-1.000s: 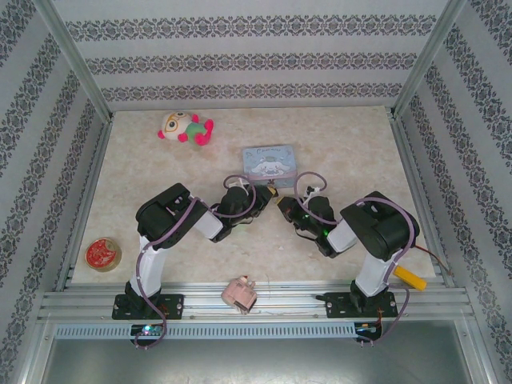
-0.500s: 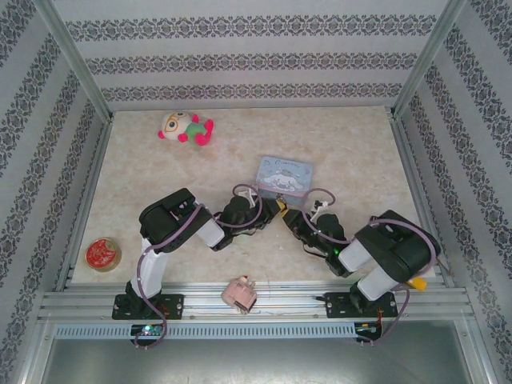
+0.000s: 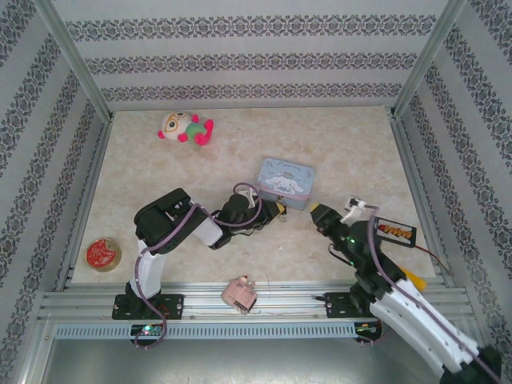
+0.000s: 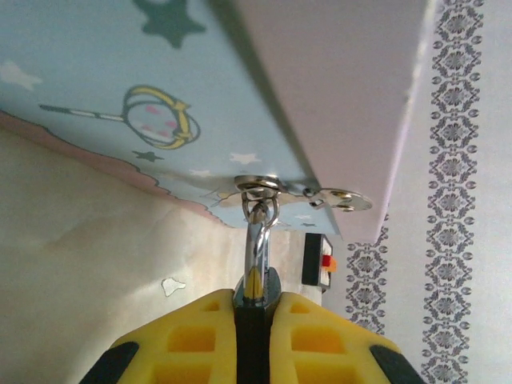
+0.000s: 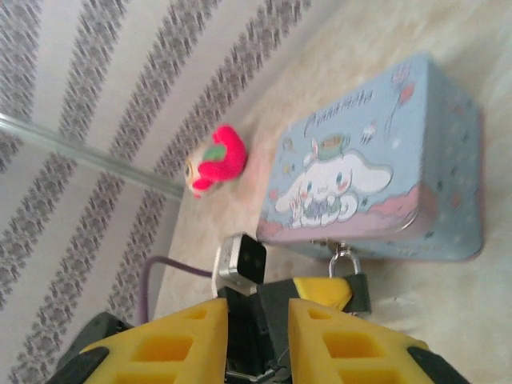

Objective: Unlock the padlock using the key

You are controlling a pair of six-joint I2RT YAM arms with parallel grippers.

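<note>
The padlock (image 4: 258, 268) is small and dark, and its shackle hangs through the ring on the clasp of the pale blue cartoon tin (image 3: 286, 181). My left gripper (image 4: 256, 308) is shut on the padlock's body, right at the tin's near edge (image 3: 275, 210). In the right wrist view the padlock (image 5: 353, 293) sits against a yellow finger of my left gripper, at the tin's edge. My right gripper (image 3: 320, 214) stands a short way right of the padlock. Its fingers are apart (image 5: 258, 310) and hold nothing I can make out. The key is hidden.
A plush toy (image 3: 186, 128) lies at the back left. A round red tin (image 3: 102, 254) sits at the left edge and a pink blocky object (image 3: 240, 294) on the near rail. A black box (image 3: 395, 232) and a yellow item (image 3: 412, 278) lie right.
The tin slid right, with my left gripper following, still shut on the padlock. My right gripper opened and drew back to the right, away from the padlock.
</note>
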